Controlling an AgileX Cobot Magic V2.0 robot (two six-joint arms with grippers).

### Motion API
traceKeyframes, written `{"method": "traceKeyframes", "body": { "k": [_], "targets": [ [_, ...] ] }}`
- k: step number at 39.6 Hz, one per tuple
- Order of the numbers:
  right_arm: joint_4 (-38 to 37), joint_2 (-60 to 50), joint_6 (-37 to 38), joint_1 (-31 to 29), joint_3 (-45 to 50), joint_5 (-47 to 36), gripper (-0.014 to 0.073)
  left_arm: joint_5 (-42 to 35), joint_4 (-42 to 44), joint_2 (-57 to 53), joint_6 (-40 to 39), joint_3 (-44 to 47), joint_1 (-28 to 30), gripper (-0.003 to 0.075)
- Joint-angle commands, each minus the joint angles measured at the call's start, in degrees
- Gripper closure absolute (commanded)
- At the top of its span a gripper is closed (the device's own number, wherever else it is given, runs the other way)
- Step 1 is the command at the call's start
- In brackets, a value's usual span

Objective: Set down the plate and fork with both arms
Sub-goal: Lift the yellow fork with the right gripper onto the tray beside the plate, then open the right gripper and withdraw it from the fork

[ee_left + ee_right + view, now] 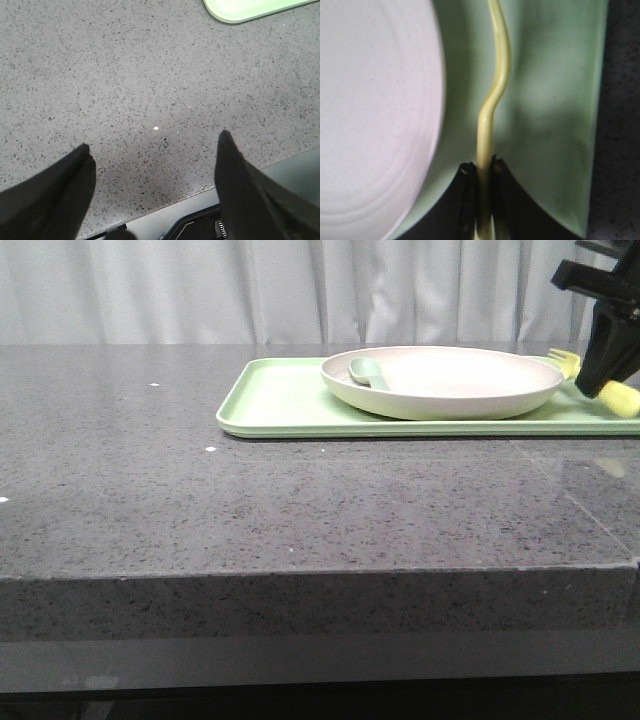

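Observation:
The cream plate (445, 380) lies on the light-green tray (285, 400) at the back right; it also shows in the right wrist view (375, 110). My right gripper (600, 375) is shut on the yellow fork (568, 362) by its handle, just over the tray beside the plate's right rim. In the right wrist view the gripper (482, 167) pinches the fork's handle (497, 80), which stretches away over the tray (555, 100). My left gripper (152, 150) is open and empty over the grey table near its front edge, out of the front view.
A grey-green spoon (365, 372) rests in the plate at its left side. A corner of the tray (240, 10) shows far from the left gripper. The speckled grey table (200, 490) stretches wide to the left and front. A curtain hangs behind.

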Motion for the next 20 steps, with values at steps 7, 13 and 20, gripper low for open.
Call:
{"method": "traceKeyframes", "body": {
  "k": [7, 13, 20],
  "targets": [
    [2.15, -2.11, -0.83, -0.28, -1.14, -2.29, 0.054, -3.25, 0.21, -0.61, -0.01, -1.41, 0.23, 0.0229],
    [0.87, -2.31, -0.83, -0.28, -1.18, -2.29, 0.0386, -3.25, 0.21, -0.61, -0.01, -1.41, 0.23, 0.0229],
    [-1.86, -2.93, -0.83, -0.28, -1.25, -2.67, 0.023, -3.25, 0.21, -0.61, -0.01, -1.41, 0.23, 0.0229]
  ]
}}
